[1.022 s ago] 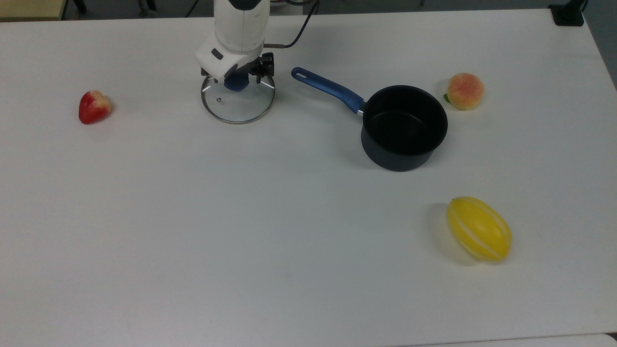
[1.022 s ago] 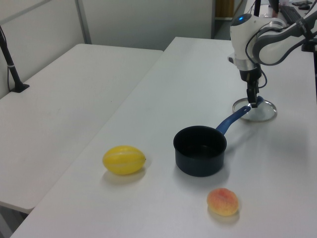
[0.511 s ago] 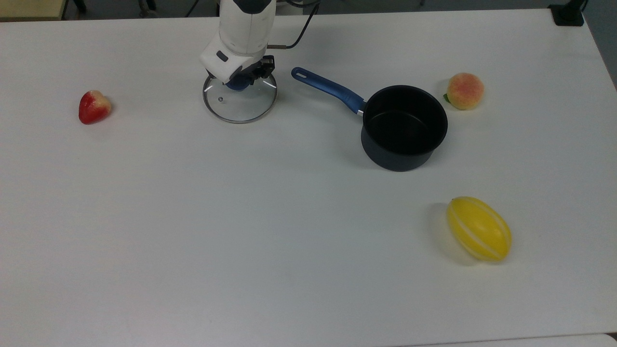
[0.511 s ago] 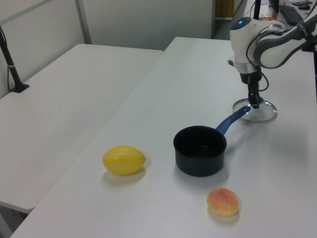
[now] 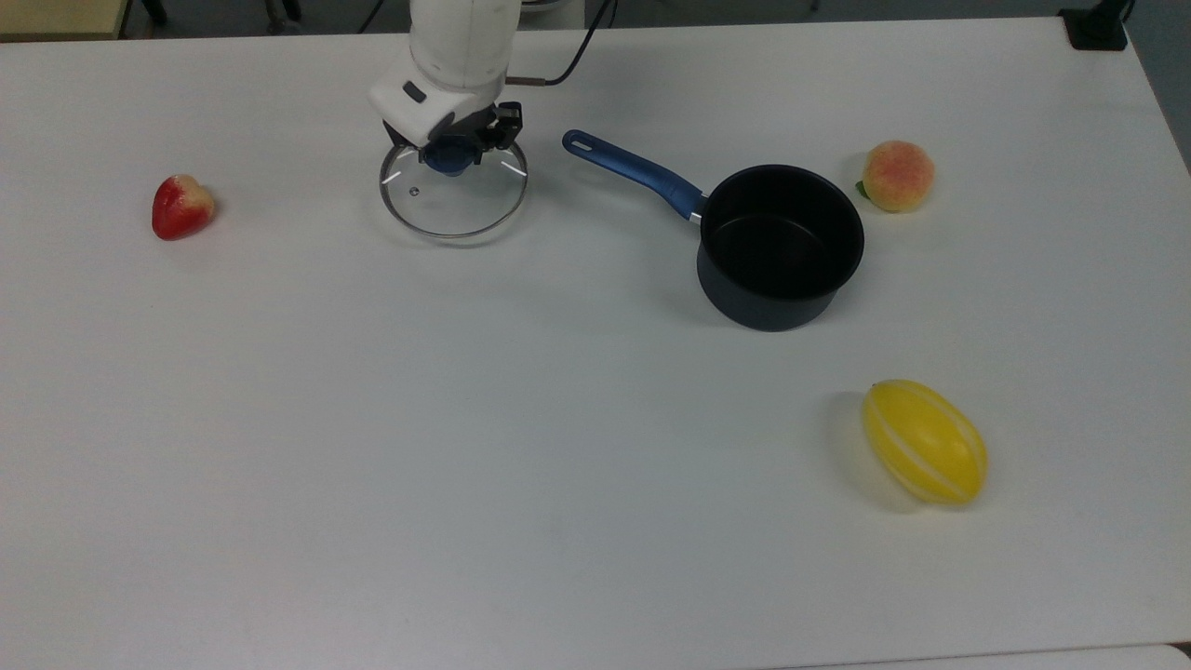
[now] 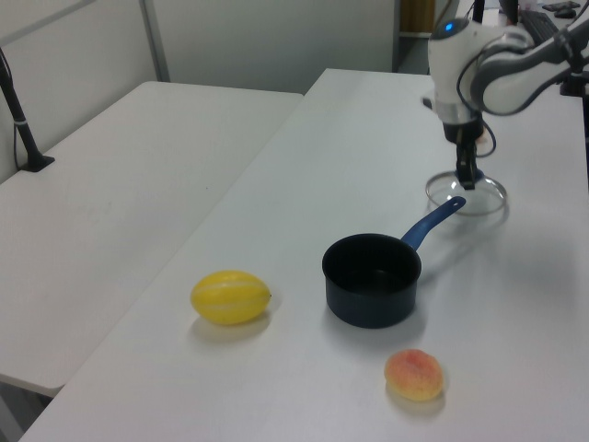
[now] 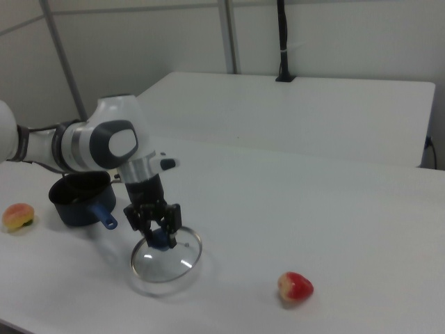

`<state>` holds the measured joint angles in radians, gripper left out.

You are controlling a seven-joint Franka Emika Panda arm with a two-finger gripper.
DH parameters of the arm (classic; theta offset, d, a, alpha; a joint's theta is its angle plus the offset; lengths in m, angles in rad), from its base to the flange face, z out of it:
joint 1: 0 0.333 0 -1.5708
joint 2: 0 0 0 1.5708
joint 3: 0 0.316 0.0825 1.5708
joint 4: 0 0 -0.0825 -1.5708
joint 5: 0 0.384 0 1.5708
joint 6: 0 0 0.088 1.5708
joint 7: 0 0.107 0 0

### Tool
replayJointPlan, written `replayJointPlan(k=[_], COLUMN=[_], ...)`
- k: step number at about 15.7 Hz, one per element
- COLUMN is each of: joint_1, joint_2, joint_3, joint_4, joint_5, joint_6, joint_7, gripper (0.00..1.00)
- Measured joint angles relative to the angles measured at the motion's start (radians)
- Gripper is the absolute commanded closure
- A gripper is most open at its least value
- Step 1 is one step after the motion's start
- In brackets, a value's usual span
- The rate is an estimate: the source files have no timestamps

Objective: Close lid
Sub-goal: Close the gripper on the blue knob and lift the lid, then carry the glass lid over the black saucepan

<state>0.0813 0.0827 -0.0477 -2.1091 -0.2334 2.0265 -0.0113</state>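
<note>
My gripper (image 5: 449,156) is shut on the blue knob of the round clear glass lid (image 5: 453,203), at the back of the white table in the top view. In the right view the lid (image 7: 167,264) hangs a little above the tabletop under the gripper (image 7: 158,236), with its shadow below. In the left view the gripper (image 6: 463,180) and lid (image 6: 480,196) sit beyond the pan's handle. The dark saucepan (image 5: 780,244) stands open and upright at the top view's right, its blue handle (image 5: 633,170) pointing toward the lid.
A red strawberry (image 5: 182,206) lies at the top view's left. A peach (image 5: 897,175) sits just beyond the saucepan on the top view's right. A yellow melon (image 5: 925,441) lies nearer the front right. A second white table (image 6: 120,166) adjoins on the left view's left.
The gripper closed on the lid's blue knob, then rose a little with it. The lid has come off the table and shifted slightly to the top view's left. The saucepan has not moved.
</note>
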Motion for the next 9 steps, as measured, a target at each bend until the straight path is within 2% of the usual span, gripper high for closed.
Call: replayJointPlan(k=[5,9], joint_1=[-0.024,-0.021], joint_2=[-0.039,-0.060], joint_3=[-0.002,0.002], joint_4=[0.124,0.273], joint_5=[0.013,0.129], joint_6=[-0.092,-0.216], joint_7=[-0.002,-0.013], gripper=[0.98,0.98])
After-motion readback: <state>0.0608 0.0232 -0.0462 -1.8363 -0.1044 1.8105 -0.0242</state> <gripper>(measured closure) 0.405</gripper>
